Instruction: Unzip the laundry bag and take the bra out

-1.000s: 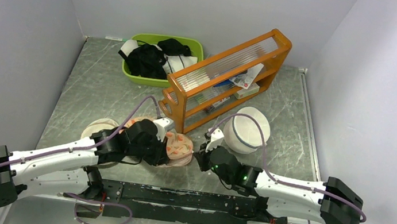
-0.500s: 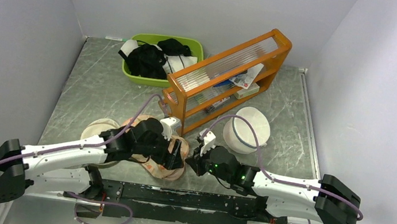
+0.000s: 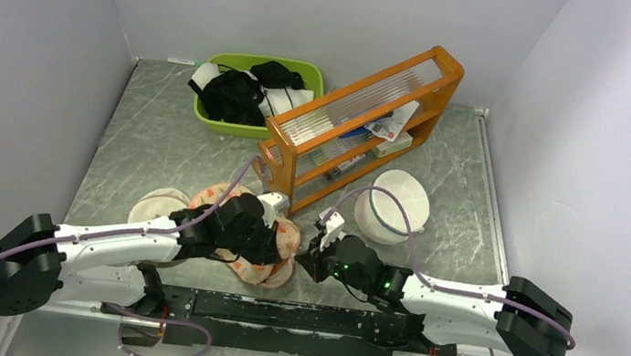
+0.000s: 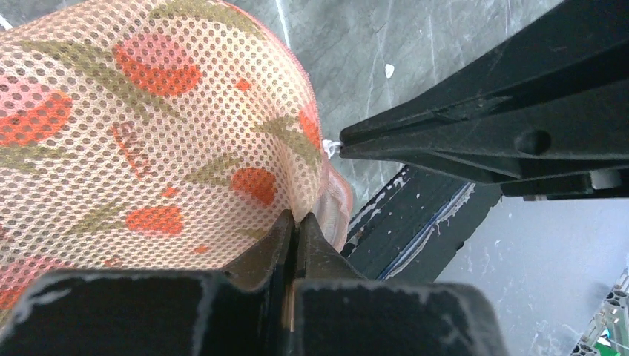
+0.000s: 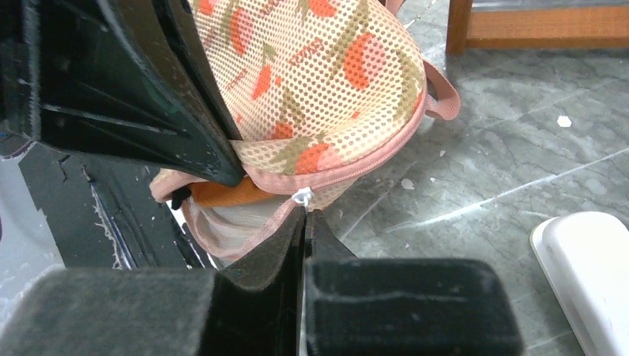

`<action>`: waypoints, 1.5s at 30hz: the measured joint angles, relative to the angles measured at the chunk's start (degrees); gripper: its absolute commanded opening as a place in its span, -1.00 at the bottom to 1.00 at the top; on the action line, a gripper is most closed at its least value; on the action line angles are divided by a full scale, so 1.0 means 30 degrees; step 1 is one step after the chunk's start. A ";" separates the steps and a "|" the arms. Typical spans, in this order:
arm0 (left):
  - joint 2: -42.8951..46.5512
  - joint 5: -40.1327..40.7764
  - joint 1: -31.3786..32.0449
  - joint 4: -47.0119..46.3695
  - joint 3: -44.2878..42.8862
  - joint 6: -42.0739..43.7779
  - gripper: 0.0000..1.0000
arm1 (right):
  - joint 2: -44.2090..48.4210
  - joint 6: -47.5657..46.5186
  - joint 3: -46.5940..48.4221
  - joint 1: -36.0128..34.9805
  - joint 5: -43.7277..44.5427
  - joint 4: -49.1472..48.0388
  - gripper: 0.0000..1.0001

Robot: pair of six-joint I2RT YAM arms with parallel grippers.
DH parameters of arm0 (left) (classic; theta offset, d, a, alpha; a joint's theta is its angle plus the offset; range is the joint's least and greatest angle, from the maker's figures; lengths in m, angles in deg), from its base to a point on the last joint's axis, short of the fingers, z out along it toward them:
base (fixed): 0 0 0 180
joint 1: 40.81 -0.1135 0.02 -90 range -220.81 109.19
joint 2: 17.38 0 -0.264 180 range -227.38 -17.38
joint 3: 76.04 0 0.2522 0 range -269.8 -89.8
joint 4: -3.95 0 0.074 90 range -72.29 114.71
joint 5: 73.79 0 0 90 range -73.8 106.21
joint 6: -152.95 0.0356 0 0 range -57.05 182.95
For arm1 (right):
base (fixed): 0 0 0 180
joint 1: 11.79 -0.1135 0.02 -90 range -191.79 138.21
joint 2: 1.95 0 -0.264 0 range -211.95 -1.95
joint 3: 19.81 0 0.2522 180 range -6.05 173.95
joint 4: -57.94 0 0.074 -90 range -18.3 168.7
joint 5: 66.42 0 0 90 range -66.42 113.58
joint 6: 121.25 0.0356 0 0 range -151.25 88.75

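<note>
Though illegible, red lettering [image 4: 131, 150] on laundry bag [image 4: 185, 96]

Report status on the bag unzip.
Both shut: left gripper pinching laundry bag mesh, right gripper on zipper pull. Bag partly unzipped, bra showing in gap, not out yet. Nothing in the way.

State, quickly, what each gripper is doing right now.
Left gripper: closed, pinching the mesh of the laundry bag.
Right gripper: closed on the bag's white zipper pull.
</note>
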 measured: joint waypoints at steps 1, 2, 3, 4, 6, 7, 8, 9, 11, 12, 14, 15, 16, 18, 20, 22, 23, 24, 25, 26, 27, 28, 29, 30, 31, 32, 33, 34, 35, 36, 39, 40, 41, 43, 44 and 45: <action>0.0051 -0.0007 0.0000 -0.0007 0.0029 0.0000 -0.85 | -0.0080 0.0015 -0.0175 0.0015 0.0051 -0.0357 -1.00; 0.0153 -0.0007 0.0000 -0.0015 0.0080 0.0000 -0.86 | -0.0226 0.0051 -0.0342 0.0044 0.0058 -0.0772 -1.00; 0.0277 -0.0007 0.0000 -0.0022 0.0138 0.0000 -0.86 | -0.0444 0.0080 -0.0503 0.0066 0.0058 -0.1260 -0.99; 0.0408 -0.0007 0.0000 -0.0029 0.0182 -0.0007 -0.87 | -0.0736 0.0124 -0.0605 0.0080 0.0051 -0.1763 -0.97; 0.0605 -0.0007 0.0000 -0.0117 0.0284 -0.0044 -0.86 | -0.1370 0.0160 -0.0714 0.0095 -0.0022 -0.2681 -0.91; 0.0685 -0.0015 0.0000 -0.0146 0.0350 -0.0080 -0.86 | -0.1814 0.0160 -0.0721 0.0102 -0.0109 -0.3213 -0.89; 0.0772 -0.0015 0.0000 -0.0160 0.0415 -0.0117 -0.86 | -0.2237 0.0153 -0.0721 0.0109 -0.0197 -0.3701 -0.88; 0.0845 -0.0015 0.0000 -0.0168 0.0481 -0.0146 -0.86 | -0.2586 0.0153 -0.0721 0.0109 -0.0270 -0.4065 -0.86; 0.0933 -0.0015 0.0000 -0.0175 0.0554 -0.0168 -0.86 | -0.3264 0.0146 -0.0721 0.0117 -0.0459 -0.4728 -0.80; 0.0984 -0.0015 0.0000 -0.0168 0.0576 -0.0197 -0.86 | -0.3599 0.0131 -0.0721 0.0131 -0.0554 -0.5071 -0.77; 0.1078 -0.0015 0.0000 -0.0160 0.0627 -0.0219 -0.86 | -0.3978 0.0138 -0.0721 0.0175 -0.0692 -0.5442 -0.71; 0.1129 -0.0015 0.0000 -0.0146 0.0641 -0.0226 -0.86 | -0.4124 0.0146 -0.0721 0.0197 -0.0743 -0.5595 -0.71; 0.1188 -0.0015 0.0000 -0.0138 0.0656 -0.0226 -0.86 | -0.4240 0.0146 -0.0721 0.0204 -0.0787 -0.5763 -0.71; 0.1290 -0.0015 0.0000 -0.0131 0.0663 -0.0233 -0.86 | -0.4466 0.0153 -0.0721 0.0219 -0.0809 -0.6113 -0.77; 0.1326 -0.0015 -0.0007 -0.0131 0.0663 -0.0226 -0.86 | -0.4743 0.0160 -0.0707 0.0226 -0.0809 -0.6426 -0.87; 0.1319 -0.0015 -0.0007 -0.0109 0.0663 -0.0226 -0.86 | -0.4976 0.0204 -0.0663 0.0226 -0.0801 -0.6484 -1.00; 0.1326 -0.0015 -0.0007 -0.0102 0.0663 -0.0219 -0.86 | -0.5013 0.0204 -0.0648 0.0226 -0.0765 -0.6470 -1.00; 0.1319 -0.0015 -0.0007 -0.0095 0.0663 -0.0219 -0.86 | -0.5005 0.0233 -0.0634 0.0226 -0.0670 -0.6426 -1.00; 0.1326 -0.0007 -0.0007 -0.0087 0.0663 -0.0211 -0.86 | -0.4954 0.0270 -0.0612 0.0226 -0.0532 -0.6339 -1.00; 0.1326 0.0000 -0.0007 -0.0080 0.0663 -0.0204 -0.87 | -0.4838 0.0291 -0.0590 0.0226 -0.0342 -0.6156 -1.00; 0.1333 0.0015 -0.0007 -0.0044 0.0663 -0.0204 -0.86 | -0.4670 0.0299 -0.0590 0.0226 -0.0153 -0.5982 -1.00; 0.1355 0.0058 -0.0007 0.0000 0.0663 -0.0197 -0.86 | -0.4393 0.0299 -0.0590 0.0226 0.0102 -0.5697 -1.00; 0.1392 0.0102 -0.0007 0.0044 0.0663 -0.0197 -0.86 | -0.4014 0.0313 -0.0590 0.0233 0.0423 -0.5297 -1.00; 0.1421 0.0138 -0.0007 0.0087 0.0656 -0.0182 -0.86 | -0.3570 0.0350 -0.0590 0.0270 0.0758 -0.4874 -1.00; 0.1428 0.0146 -0.0007 0.0117 0.0656 -0.0138 -0.86 | -0.3147 0.0372 -0.0590 0.0335 0.1100 -0.4495 -1.00; 0.1428 0.0146 -0.0007 0.0153 0.0656 -0.0117 -0.86 | -0.2732 0.0408 -0.0583 0.0430 0.1450 -0.4109 -1.00; 0.1428 0.0146 -0.0007 0.0197 0.0656 -0.0102 -0.86 | -0.2361 0.0459 -0.0583 0.0568 0.1785 -0.3687 -1.00; 0.1421 0.0131 0.0000 0.0204 0.0656 -0.0080 -0.86 | -0.2076 0.0517 -0.0576 0.0743 0.2047 -0.3293 -1.00; 0.1406 0.0131 0.0000 0.0189 0.0656 -0.0073 -0.86 | -0.1865 0.0576 -0.0546 0.0933 0.2251 -0.2849 -1.00; 0.1384 0.0109 0.0000 0.0182 0.0656 -0.0073 -0.86 | -0.1719 0.0597 -0.0481 0.1122 0.2412 -0.2368 -1.00; 0.1355 -0.0131 0.0000 0.0182 0.0656 -0.0080 -0.70 | -0.1209 0.0525 -0.0138 0.1377 0.2259 -0.0685 -1.00; 0.1355 -0.0277 0.0000 0.0175 0.0656 -0.0080 -0.50 | -0.1100 0.0466 -0.0080 0.1406 0.2106 -0.0474 -1.00; 0.1377 -0.0415 0.0000 0.0189 0.0656 -0.0058 -0.27 | -0.0940 0.0299 0.0007 0.1435 0.1661 -0.0168 -1.00; 0.1508 -0.0721 0.0000 0.0255 0.0656 -0.0051 0.13 | -0.0648 -0.0087 0.0160 0.1464 0.0539 0.0335 -1.00; 0.1625 -0.0831 0.0000 0.0270 0.0656 0.0022 0.19 | -0.0517 -0.0299 0.0262 0.1362 -0.0233 0.0619 -1.00; 0.1770 -0.0976 0.0000 0.0262 0.0656 0.0007 0.22 | -0.0452 -0.0430 0.0321 0.1231 -0.0765 0.0707 -1.00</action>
